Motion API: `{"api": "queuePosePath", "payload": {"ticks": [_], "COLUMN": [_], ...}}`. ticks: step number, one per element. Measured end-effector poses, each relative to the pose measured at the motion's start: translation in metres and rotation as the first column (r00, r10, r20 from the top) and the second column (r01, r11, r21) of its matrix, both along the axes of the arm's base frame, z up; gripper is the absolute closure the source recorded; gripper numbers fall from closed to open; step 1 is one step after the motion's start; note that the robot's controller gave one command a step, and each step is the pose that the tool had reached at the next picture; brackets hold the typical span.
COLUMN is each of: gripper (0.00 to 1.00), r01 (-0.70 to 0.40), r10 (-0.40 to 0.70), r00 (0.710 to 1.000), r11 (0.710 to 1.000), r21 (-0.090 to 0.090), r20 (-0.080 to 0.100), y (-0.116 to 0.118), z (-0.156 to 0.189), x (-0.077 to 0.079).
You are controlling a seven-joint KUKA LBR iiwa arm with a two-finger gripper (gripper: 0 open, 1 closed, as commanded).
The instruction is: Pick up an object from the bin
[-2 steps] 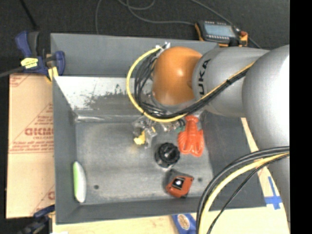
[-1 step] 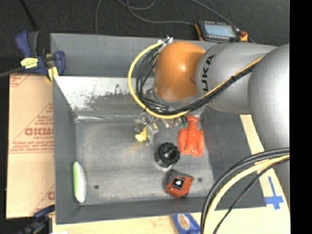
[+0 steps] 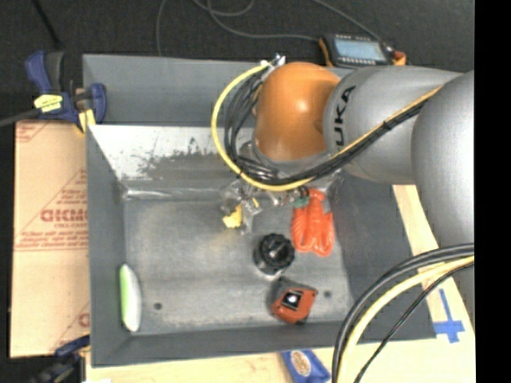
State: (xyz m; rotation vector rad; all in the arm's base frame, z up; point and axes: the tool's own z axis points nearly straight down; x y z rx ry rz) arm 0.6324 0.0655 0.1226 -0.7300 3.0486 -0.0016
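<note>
Orange-and-black tape measure (image 3: 291,302) is being shown nearest, at the front of the bin (image 3: 180,262). A black round knob (image 3: 274,251) is lying behind it. Farther back, the gripper (image 3: 244,203) is being suspended just beside a small yellow piece (image 3: 232,220) at mid-bin. Whether the gripper is apart or together cannot be told.
</note>
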Motion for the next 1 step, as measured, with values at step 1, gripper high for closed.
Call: {"api": "queuePosePath", "payload": {"ticks": [1], "gripper": [1.0], "r01": [0.001], "r10": [-0.001], "r00": [1.0], "r11": [1.0], "r21": [-0.001], "r20": [-0.004], "y": [-0.0002], "z": [0.0107], "x": [-0.0009]}}
